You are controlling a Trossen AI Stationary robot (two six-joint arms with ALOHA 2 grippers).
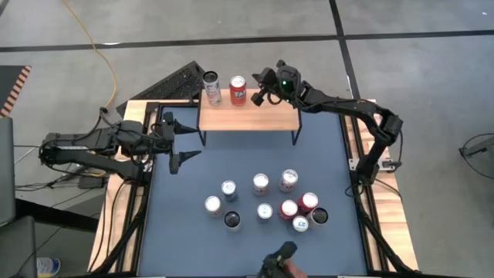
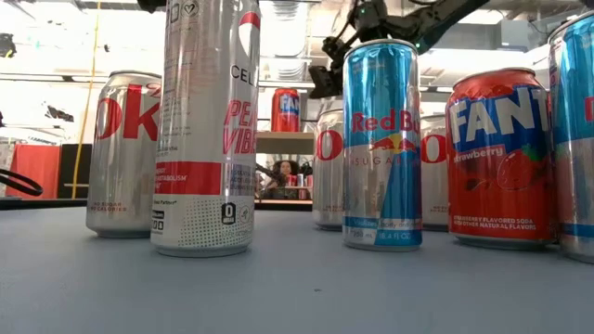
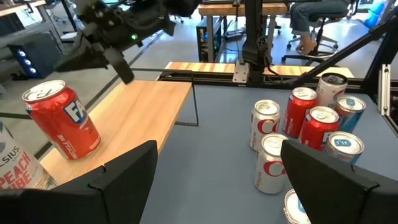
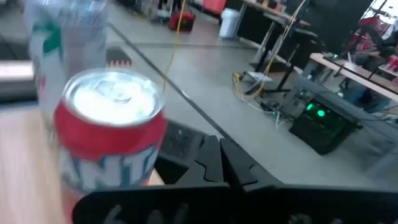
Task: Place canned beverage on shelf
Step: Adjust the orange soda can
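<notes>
Standing on the shelf (image 1: 248, 117), red can (image 1: 238, 90) beside closed right end effector (image 1: 261, 85).

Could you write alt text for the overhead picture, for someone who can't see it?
Two cans stand on a small wooden shelf: a silver can and a red can. The shut right gripper is beside the red one.

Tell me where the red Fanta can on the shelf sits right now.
In the high view the red Fanta can stands upright on the shelf, toward its left half, just right of the tall silver can. The shut right gripper is beside it on the right.
</notes>
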